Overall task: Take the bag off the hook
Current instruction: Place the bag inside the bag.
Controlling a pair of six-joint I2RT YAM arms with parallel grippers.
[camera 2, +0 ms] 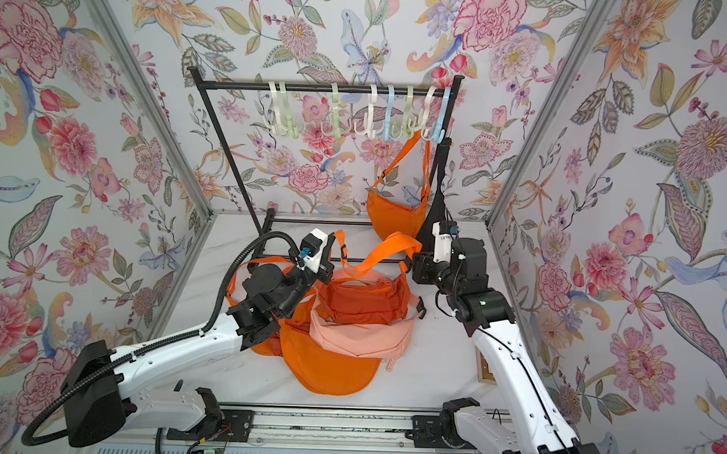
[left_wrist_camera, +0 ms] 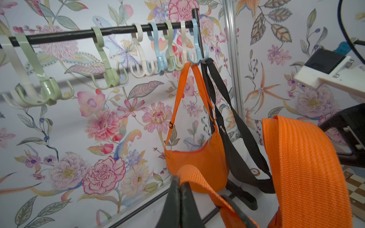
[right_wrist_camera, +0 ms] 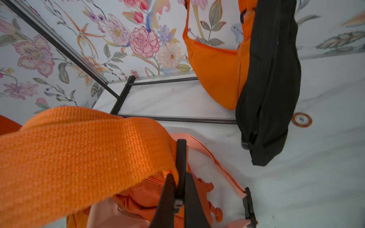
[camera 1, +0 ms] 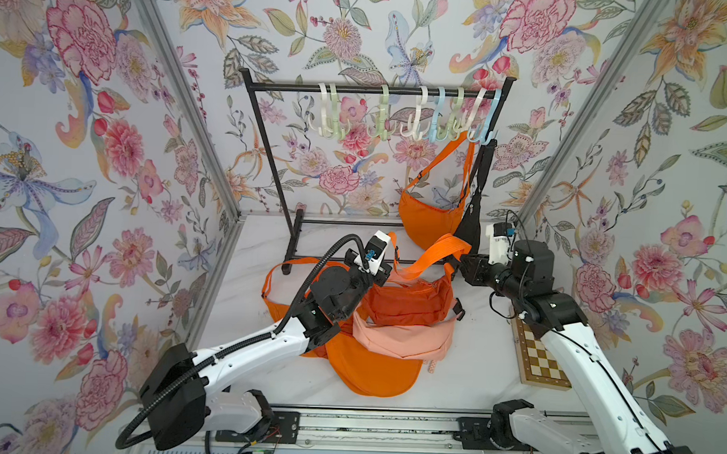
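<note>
A: Setting: floral wall (camera 1: pixel 86 143), white table (camera 1: pixel 477 365), black rack (camera 1: pixel 358 90) set along the back.

B: Hooks?

A: A row of pastel ones on the rail. Only the blue hook (camera 1: pixel 487 130), at the rail's right end, looks loaded. An orange bag (camera 1: pixel 426 222) and a black bag (camera 1: pixel 472 225) hang from it, touching, with their straps near upright.

B: Grippers?

A: The left gripper (left_wrist_camera: pixel 179 180) is clamped on an orange strap (camera 1: pixel 431 255). The right gripper (right_wrist_camera: pixel 179 178) is clamped on the same strap further along. The strap arches between them, crosswise, over a pile made up of a rust bag (camera 1: pixel 409 302), a peach bag (camera 1: pixel 403 341) and more orange cloth beneath. The strap appears to belong to the rust bag, which lies on the table, off any hook.

B: Bearing to the hung bags?

A: Beyond both grippers, toward the back wall, with their hook well above. The right arm is nearer, and the black bag's lower end hangs just beside its wrist. The left arm stands across the pile, well apart from them.

B: Poses?

A: Both arms reach forward and well above the table, the left wrist over the pile, the right one off to its right. The left fingers tilt up toward the rail.

B: Judgement?

A: Neither hand is free until the strap is let go. After that the right arm is better placed. An upright strap would need lifting up and forward, clear of the prong.
</note>
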